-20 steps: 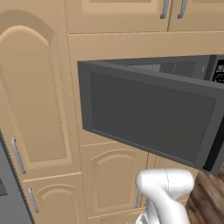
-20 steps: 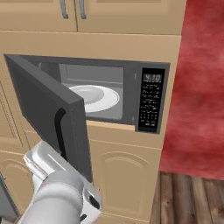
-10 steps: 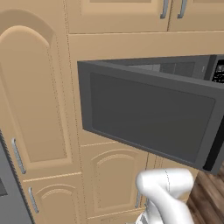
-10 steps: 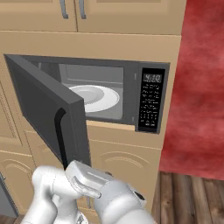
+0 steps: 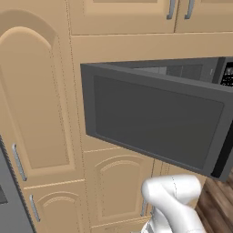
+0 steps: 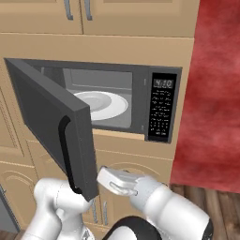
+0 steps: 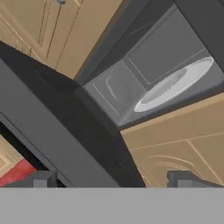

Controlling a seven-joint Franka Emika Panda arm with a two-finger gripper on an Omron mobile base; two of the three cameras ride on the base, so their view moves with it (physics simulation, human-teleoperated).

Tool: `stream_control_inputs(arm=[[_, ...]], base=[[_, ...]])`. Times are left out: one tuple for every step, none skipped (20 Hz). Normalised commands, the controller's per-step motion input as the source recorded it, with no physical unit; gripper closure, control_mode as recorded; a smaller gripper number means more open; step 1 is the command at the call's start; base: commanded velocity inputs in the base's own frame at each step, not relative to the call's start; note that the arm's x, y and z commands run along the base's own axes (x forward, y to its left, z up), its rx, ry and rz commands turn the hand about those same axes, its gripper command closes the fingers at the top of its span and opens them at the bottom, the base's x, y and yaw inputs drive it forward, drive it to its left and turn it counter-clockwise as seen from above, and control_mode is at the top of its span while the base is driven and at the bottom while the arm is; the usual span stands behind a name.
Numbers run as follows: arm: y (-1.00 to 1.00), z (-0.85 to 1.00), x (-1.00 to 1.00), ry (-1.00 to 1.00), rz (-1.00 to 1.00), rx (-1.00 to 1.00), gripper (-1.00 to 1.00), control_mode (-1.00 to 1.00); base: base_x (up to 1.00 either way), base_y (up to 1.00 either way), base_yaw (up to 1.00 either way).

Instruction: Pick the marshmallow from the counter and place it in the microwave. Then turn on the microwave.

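Observation:
The microwave (image 6: 161, 112) is built into tan cabinetry, and its door (image 6: 42, 112) stands swung wide open to the left, black handle (image 6: 65, 150) facing out. A white round plate (image 6: 101, 104) lies inside the cavity. In the left base view the door (image 5: 154, 123) is seen from its outer side. My gripper (image 7: 116, 179) is open with nothing between its fingers; it sits by the door's free edge and looks in at the plate (image 7: 175, 85). My white arm (image 6: 154, 201) reaches around the door's free edge. The marshmallow and the counter are out of view.
Tan cabinet doors (image 5: 41, 100) fill the wall left of and below the microwave. A red wall (image 6: 215, 93) stands to its right above a wood floor (image 6: 220, 201). A grey appliance edge (image 5: 7, 200) shows at the lower left.
In the right base view my arm has swung to the right, past the open door's free edge. The microwave, its door and the plate have not moved.

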Motion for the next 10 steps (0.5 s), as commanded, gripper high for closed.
stream_control_inputs(arm=[[0.01,-0.21,0.56,-0.1,0.12,0.0,-1.0,-1.0],[0.0,-0.18,0.54,-0.1,0.11,0.0,-1.0,-1.0],[0.0,-0.15,0.5,-0.11,0.1,0.0,-1.0,-1.0],[0.0,-0.13,0.47,-0.11,0.1,0.0,-1.0,-1.0],[0.0,-0.11,0.44,-0.12,0.1,0.0,-1.0,-1.0],[0.0,-0.09,0.42,-0.12,0.1,0.0,-1.0,-1.0],[0.0,-0.09,0.43,-0.12,0.1,0.0,-1.0,-1.0],[0.0,-0.09,0.43,-0.12,0.09,0.0,-1.0,-1.0],[0.0,-0.09,0.4,-0.12,0.09,0.0,-1.0,-1.0],[0.0,-0.09,0.39,-0.11,0.08,0.0,-1.0,-1.0]], base=[[0.0,0.0,0.0],[0.0,0.0,0.0],[0.0,0.0,0.0],[0.0,0.0,0.0],[0.0,0.0,0.0],[0.0,0.0,0.0],[0.0,0.0,0.0],[0.0,0.0,0.0],[0.0,0.0,0.0],[0.0,0.0,0.0]])
